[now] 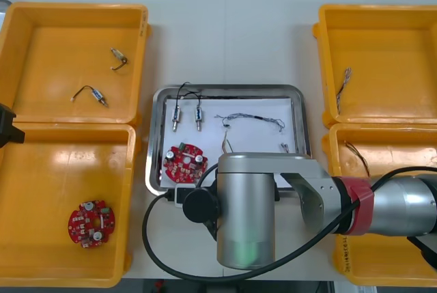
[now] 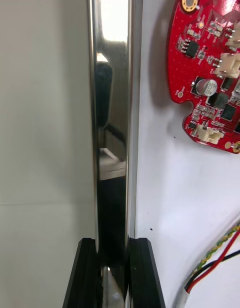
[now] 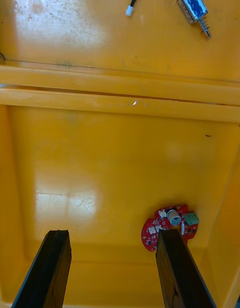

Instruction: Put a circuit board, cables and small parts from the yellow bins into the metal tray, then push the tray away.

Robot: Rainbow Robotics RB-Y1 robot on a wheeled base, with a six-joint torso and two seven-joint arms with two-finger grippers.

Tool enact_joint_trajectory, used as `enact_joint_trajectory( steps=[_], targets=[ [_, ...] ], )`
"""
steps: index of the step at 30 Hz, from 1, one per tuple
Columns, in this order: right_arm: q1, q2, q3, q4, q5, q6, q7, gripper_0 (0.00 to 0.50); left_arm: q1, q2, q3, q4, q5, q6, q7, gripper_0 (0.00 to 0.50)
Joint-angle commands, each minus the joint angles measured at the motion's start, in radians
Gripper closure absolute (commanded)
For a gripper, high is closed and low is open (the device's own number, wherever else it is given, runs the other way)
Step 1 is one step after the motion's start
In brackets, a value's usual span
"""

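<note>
The metal tray [image 1: 298, 112] lies between the yellow bins and is white inside. It holds a round red circuit board [image 1: 184, 160], two small metal parts [image 1: 177, 117] and a twisted cable [image 1: 252, 119]. My right arm [image 1: 246, 211] reaches over the tray's near edge. In the right wrist view my right gripper [image 2: 114, 240] is shut on the tray's shiny rim [image 2: 112, 88], with the circuit board [image 2: 210, 63] and a red and yellow cable [image 2: 215, 260] just inside. My left gripper [image 3: 112, 235] hangs open over the left near bin [image 3: 100, 153], above another circuit board [image 3: 170, 225].
The left near bin holds one circuit board [image 1: 91, 223]. Two small metal parts [image 1: 92, 95] lie in the left far bin. Cables lie in the right far bin [image 1: 343, 81] and the right near bin [image 1: 356, 155]. My left gripper [image 1: 8, 132] sits at the far left edge.
</note>
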Motion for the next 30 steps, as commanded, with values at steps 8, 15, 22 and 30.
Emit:
enact_joint_trajectory(
  steps=[8,15,22,30],
  targets=[
    [-0.148,-0.065,0.012,-0.021,-0.022,0.006,-0.010,0.500,0.016,0.047,0.031,-0.027,0.003,0.006,-0.087,0.000],
    [-0.217,-0.061,0.013,0.028,-0.044,0.012,-0.015,0.500,0.016,0.047,0.031,-0.027,0.003,0.006,-0.087,0.000],
    [-0.249,-0.059,0.013,0.059,-0.041,0.011,-0.017,0.500,0.016,0.047,0.031,-0.027,0.003,0.006,-0.087,0.000],
    [-0.312,-0.039,0.013,0.133,-0.041,0.009,-0.010,0.500,0.016,0.047,0.031,-0.027,0.003,0.006,-0.087,0.000]
  ],
)
